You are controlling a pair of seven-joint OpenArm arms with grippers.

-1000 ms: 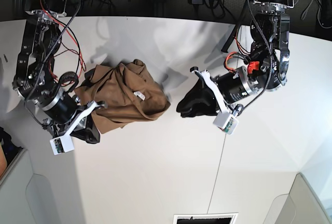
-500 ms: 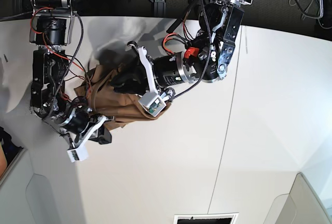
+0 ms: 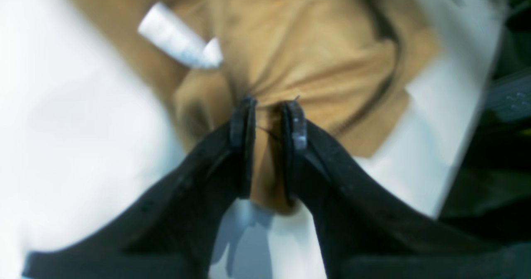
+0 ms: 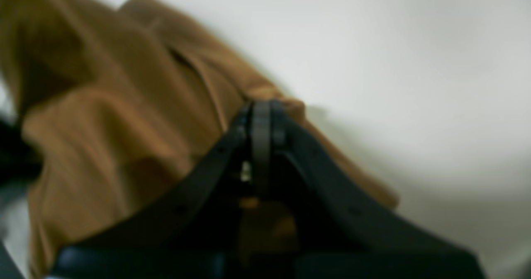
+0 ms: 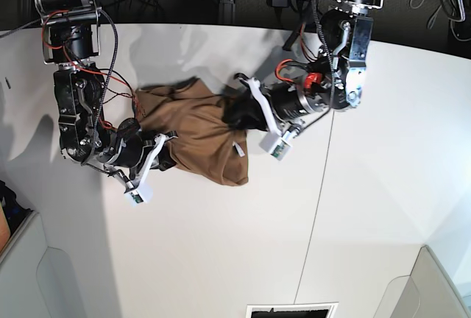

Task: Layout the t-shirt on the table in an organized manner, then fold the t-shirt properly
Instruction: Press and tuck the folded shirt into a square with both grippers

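- T-shirt (image 5: 197, 132), tan and bunched, lies on the white bench (image 5: 221, 244) between both arms.
- Left claw (image 3: 269, 105) pinches a fold of it.
- Right claw (image 4: 262, 107), clenched, grips its edge.

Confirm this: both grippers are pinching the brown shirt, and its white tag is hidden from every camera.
Wrong on the tag. The white tag shows plainly in the left wrist view, lying on the shirt above the left gripper. The rest holds: the right gripper pinches cloth too.
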